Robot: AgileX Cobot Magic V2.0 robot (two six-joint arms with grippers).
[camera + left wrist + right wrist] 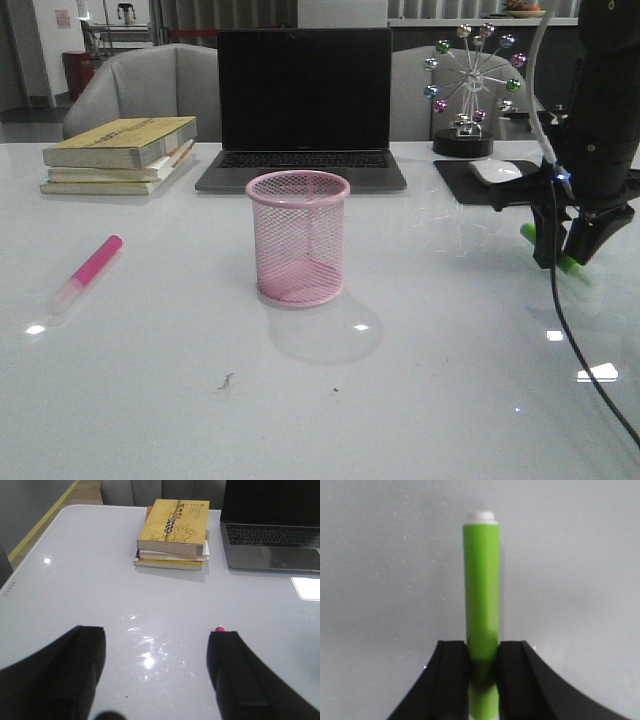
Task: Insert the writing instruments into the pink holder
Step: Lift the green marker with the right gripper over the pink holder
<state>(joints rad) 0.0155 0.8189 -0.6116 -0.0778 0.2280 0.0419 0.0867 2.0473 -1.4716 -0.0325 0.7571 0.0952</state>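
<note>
The pink holder, a mesh cup, stands upright mid-table with nothing in it. Far left of it the hot pink marker lies flat on the table. My right gripper is low over the table at the right, shut on the green marker; in the right wrist view the green marker runs out from between the fingers of this gripper, whitish end outward. My left gripper is open over bare table. Only the pink marker's tip shows past one finger.
A stack of books lies at the back left and an open laptop sits behind the holder. A white mouse on a black pad and a ferris-wheel ornament are at the back right. A cable hangs from the right arm.
</note>
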